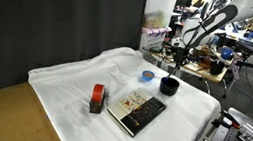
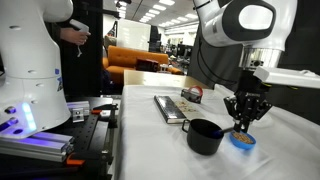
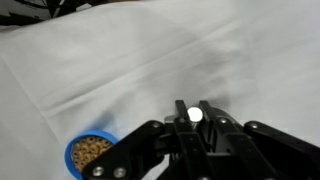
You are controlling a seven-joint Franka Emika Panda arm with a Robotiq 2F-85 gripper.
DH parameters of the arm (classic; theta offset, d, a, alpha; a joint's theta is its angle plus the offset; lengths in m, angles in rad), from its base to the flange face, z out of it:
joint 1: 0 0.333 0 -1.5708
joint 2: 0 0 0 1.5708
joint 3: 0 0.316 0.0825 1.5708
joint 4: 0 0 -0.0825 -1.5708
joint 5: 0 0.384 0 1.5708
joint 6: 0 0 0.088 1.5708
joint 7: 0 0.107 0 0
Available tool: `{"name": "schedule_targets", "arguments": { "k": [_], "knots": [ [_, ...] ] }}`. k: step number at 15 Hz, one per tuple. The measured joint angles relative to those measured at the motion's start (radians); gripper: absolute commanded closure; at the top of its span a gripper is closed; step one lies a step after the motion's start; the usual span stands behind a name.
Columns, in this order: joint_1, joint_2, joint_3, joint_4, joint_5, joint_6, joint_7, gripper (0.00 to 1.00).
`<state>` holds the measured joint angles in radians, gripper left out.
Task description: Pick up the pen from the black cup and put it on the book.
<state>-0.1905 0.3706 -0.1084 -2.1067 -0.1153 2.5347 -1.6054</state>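
My gripper [image 3: 193, 108] is shut on the pen [image 3: 193, 114], which shows end-on as a small pale round tip between the fingers. In both exterior views the gripper [image 1: 178, 62] [image 2: 245, 120] hangs above the white cloth, just beside the black cup [image 1: 169, 85] [image 2: 205, 135]. The cup stands upright on the cloth. The book [image 1: 137, 111] [image 2: 170, 107] lies flat with its dark cover and pale patches, a short way from the cup. The cup and the book are out of the wrist view.
A small blue bowl [image 1: 147, 76] [image 2: 241, 140] [image 3: 90, 154] lies below and beside the gripper. A red-and-black tape dispenser [image 1: 97, 99] [image 2: 190, 94] stands next to the book. The white cloth [image 1: 75, 78] covers the table, with lab equipment around it.
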Motion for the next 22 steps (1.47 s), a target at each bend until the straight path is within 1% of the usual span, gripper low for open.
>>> {"name": "schedule_targets", "arguments": {
  "k": [5, 9, 13, 22],
  "knots": [
    [0.000, 0.000, -0.005, 0.014, -0.043, -0.009, 0.000, 0.96],
    [0.000, 0.000, -0.027, 0.042, -0.106, -0.043, -0.001, 0.96],
    [-0.001, -0.001, -0.035, 0.075, -0.144, -0.080, -0.016, 0.96],
    [-0.001, 0.000, -0.035, 0.091, -0.150, -0.111, -0.049, 0.96]
  ]
}}
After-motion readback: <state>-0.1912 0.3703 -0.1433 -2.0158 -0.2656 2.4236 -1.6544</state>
